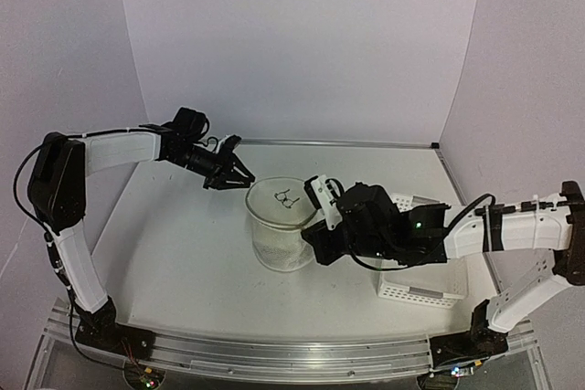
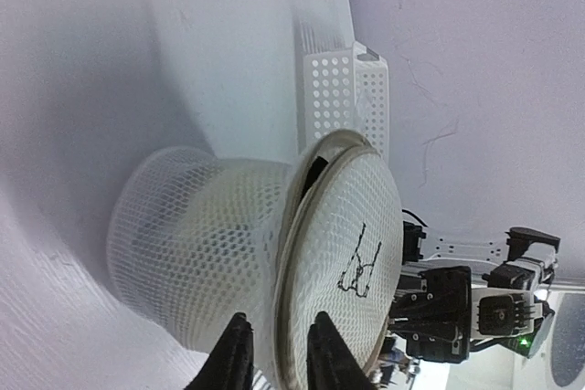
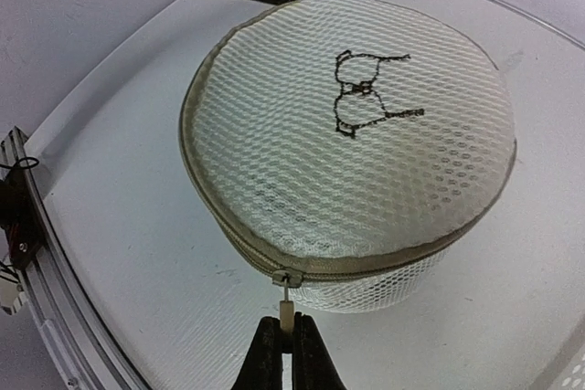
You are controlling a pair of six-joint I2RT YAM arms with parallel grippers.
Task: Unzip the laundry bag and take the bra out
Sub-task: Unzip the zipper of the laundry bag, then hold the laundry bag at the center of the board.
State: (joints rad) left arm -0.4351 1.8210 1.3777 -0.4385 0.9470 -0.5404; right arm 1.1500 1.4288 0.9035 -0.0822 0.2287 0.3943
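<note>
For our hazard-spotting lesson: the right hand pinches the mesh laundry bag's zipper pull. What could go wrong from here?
1. The right hand grips the small zipper pull only at its end, so it may slip free when pulled.
2. The left hand looks open around the rim of the laundry bag, not clamped, so the light bag might slide or tip with the pull rather than unzip.

Both arms wear the same livery: smooth white shells on the long links, chunky matt-black housings at the joints. On the left arm (image 1: 114,148), thin black cables loop loose beside the shoulder block. The right arm (image 1: 512,226) shows a small green light on its black wrist housing. The left gripper (image 2: 280,321) and right gripper (image 3: 286,324) have slim, black, tapering fingers.
</note>
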